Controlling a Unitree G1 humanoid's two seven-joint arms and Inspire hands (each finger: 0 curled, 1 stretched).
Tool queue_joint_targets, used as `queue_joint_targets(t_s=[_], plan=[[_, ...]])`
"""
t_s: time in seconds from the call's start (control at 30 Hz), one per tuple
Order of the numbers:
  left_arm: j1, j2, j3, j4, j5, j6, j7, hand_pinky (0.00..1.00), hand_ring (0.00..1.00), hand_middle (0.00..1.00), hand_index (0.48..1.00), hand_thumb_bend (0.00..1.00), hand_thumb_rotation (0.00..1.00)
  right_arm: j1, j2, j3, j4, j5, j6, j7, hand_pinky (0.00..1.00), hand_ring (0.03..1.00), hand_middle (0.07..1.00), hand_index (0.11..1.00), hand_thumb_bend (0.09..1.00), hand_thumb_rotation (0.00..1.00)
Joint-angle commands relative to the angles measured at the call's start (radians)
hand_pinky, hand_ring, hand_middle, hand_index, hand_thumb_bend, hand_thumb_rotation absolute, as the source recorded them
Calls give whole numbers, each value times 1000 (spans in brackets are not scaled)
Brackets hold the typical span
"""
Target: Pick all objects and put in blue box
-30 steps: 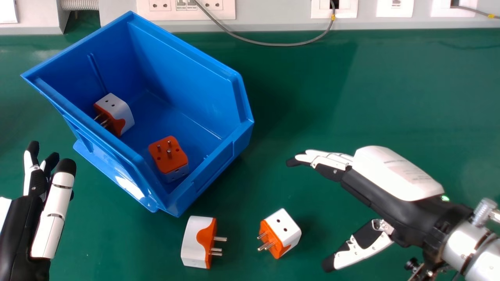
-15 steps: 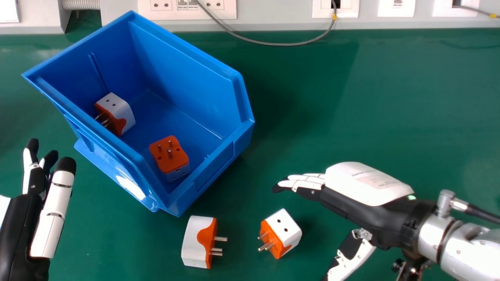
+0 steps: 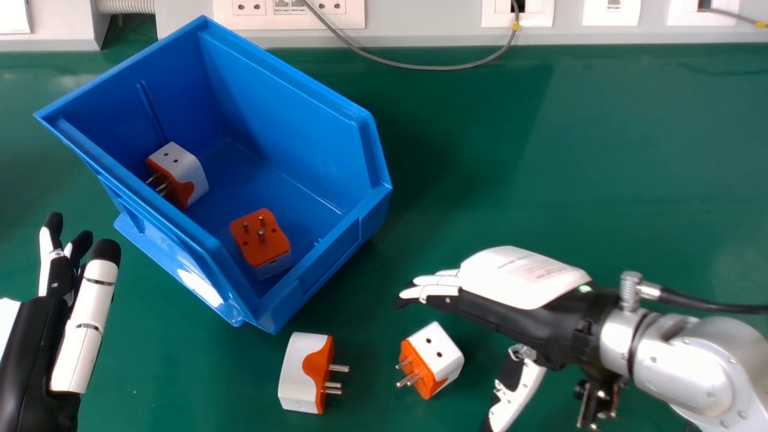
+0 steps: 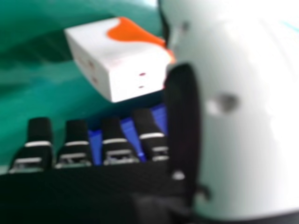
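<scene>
My right hand (image 3: 519,276) was open over the green bench (image 3: 588,156), right of centre in the head view: fingers nearly straight and pointing left, thumb (image 3: 519,387) spread well apart and angled toward the bottom edge. Nothing in its grip. My left hand (image 3: 42,354) was at the left edge, also open, fingers and thumb extended, holding nothing.

Blue plastic box (image 3: 300,75): left half of bench, set at an angle, open top up. Two adapters inside. White-and-orange cube-shaped plug adapter (image 3: 183,171) near the left wall, socket holes up, pins toward that wall. Second white-and-orange adapter (image 3: 261,240), nearer corner, orange face and metal pins up.

Two adapters outside, both on the bench. White block-shaped adapter with orange pin side (image 3: 300,372) lay below the box, pins pointing right. White cube adapter with orange pin face (image 3: 435,354) lay to its right, tilted in the view, socket holes on its upper side, pins toward the other one. That cube was just below my right fingers and left of my thumb, not gripped.

Right hand view: adapter past my fingertips, partly behind my thumb; bits of blue box between the fingers. Grey cable (image 3: 420,67) looped at the back, by the wall sockets (image 3: 330,7).
</scene>
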Motion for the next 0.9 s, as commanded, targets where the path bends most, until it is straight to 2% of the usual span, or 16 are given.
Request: queue_joint_targets(t_s=[0.0,0.13,0.33,0.6,0.73,0.87], plan=[[1,-1,1,-35,8,1,11,899,963,992,1000,437,993,-42,7,8,15,-7,-24,-15,859,923,927,878,756,97],[7,-1,-3,-53,9,14,10,897,964,993,1000,435,993,-67,15,31,65,-36,-45,-38,858,922,926,869,754,90],[8,3,2,-56,7,23,7,897,964,993,1000,434,995,-103,36,62,113,-81,-48,-48,859,921,924,864,730,89],[11,5,2,-57,10,16,7,892,961,992,1000,443,994,-157,63,115,198,-145,-73,-83,859,917,916,862,680,85],[13,5,5,-64,5,19,5,890,960,992,1000,447,994,-172,77,130,228,-158,-76,-89,855,913,911,860,637,70],[11,7,9,-54,-3,11,1,889,959,992,1000,448,993,-183,91,143,253,-167,-82,-107,847,907,908,858,605,55]])
